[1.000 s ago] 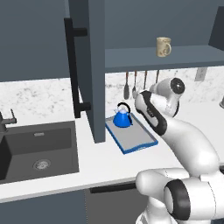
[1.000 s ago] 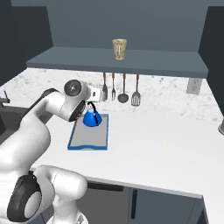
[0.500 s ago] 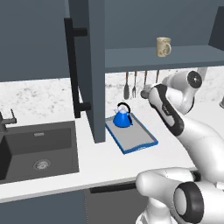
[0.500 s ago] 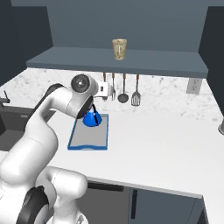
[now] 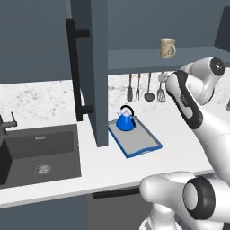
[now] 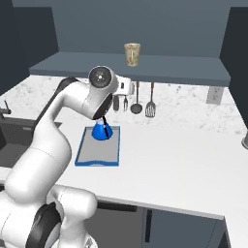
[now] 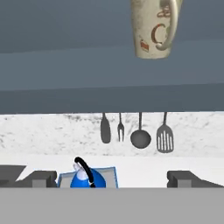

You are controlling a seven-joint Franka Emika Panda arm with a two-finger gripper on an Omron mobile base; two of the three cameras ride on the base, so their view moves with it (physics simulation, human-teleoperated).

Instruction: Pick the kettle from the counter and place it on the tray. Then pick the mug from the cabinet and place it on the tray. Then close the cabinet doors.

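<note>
Fingers [image 7: 43, 178] spread wide and empty, well above the blue kettle [image 7: 86, 178] sitting on the tray [image 5: 140, 143]. The hand view reveals red markings on the mug [image 7: 154, 27]; the left base view shows an open cabinet door [image 5: 92, 67].

blue kettle [image 5: 125, 121], beige mug [image 5: 168, 47], blue-rimmed tray [image 5: 143, 149]

Hanging in a row on the speckled back wall: a spatula-like turner [image 7: 105, 129], a fork [image 7: 120, 128], a ladle [image 7: 140, 137] and a slotted turner [image 7: 165, 137], handles up, blades down, near one another but apart. Sitting at far left in the worktop: a dark sink [image 5: 39, 152], round drain [image 5: 42, 169] showing in its floor. Standing beside the sink's back rim: a dark faucet [image 5: 6, 122]. Showing on the wall at right: a pale outlet plate [image 6: 212, 95].
</note>
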